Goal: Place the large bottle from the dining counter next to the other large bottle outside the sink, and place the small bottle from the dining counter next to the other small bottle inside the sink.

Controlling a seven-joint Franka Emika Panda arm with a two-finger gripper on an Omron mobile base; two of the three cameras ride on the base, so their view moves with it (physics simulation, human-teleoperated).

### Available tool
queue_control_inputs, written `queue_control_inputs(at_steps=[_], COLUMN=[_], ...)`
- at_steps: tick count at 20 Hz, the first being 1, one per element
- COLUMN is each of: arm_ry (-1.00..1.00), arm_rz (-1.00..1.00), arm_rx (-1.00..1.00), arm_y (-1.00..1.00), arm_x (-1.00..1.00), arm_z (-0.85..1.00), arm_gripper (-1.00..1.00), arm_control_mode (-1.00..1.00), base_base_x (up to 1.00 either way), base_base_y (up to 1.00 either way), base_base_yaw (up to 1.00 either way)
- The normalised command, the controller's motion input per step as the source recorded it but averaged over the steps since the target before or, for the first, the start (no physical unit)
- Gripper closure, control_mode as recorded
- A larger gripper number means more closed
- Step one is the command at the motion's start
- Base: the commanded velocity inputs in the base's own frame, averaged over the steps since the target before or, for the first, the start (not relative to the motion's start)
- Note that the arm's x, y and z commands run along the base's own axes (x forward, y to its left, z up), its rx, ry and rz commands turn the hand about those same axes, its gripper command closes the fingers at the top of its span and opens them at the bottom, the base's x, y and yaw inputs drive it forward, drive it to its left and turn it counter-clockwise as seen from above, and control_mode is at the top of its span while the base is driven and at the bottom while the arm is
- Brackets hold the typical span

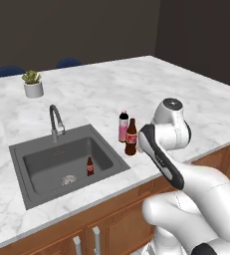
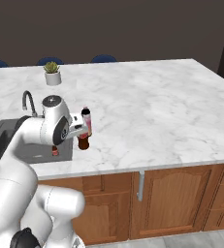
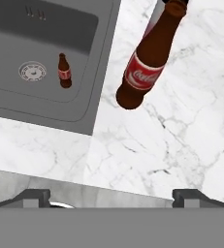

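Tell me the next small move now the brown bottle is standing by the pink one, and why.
Probably lift the open gripper up and back from the large bottle. It stands upright on the counter beside the other large bottle, outside the sink, and the fingertips are well apart and clear of it. One small dark bottle stands in the basin; the small bottle has yet to join it.

Rendered home kitchen: broad white marble tabletop (image 1: 136, 79) on brown wooden cabinets (image 2: 171, 198), recessed dark grey sink (image 1: 37, 187) with curved chrome tap (image 1: 56, 121), small potted plant (image 1: 33, 83), blue chair backs (image 1: 69, 63) beyond.
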Motion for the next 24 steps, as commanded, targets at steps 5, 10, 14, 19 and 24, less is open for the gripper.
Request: queue_control_inputs(at_steps=[5,10,14,19,24], arm_ry=[0.00,0.00,0.00,0.00,0.00], arm_rz=[0.00,0.00,0.00,0.00,0.00], arm_rx=[0.00,0.00,0.00,0.00,0.00], arm_y=[-0.13,-0.08,0.00,0.00,0.00], arm_x=[-0.07,-0.03,0.00,0.00,0.00], arm_z=[0.00,-0.01,0.00,0.00,0.00], arm_gripper=[-1.00,-1.00,-1.00,-1.00,-1.00], arm_control_mode=[-1.00,1.00,1.00,1.00,1.00], base_base_x=[0.00,-0.01,-0.02,-0.49,-0.64], base_base_y=[0.00,-0.01,0.00,0.13,0.39], base_base_yaw=[0.00,0.00,0.00,0.00,0.03])
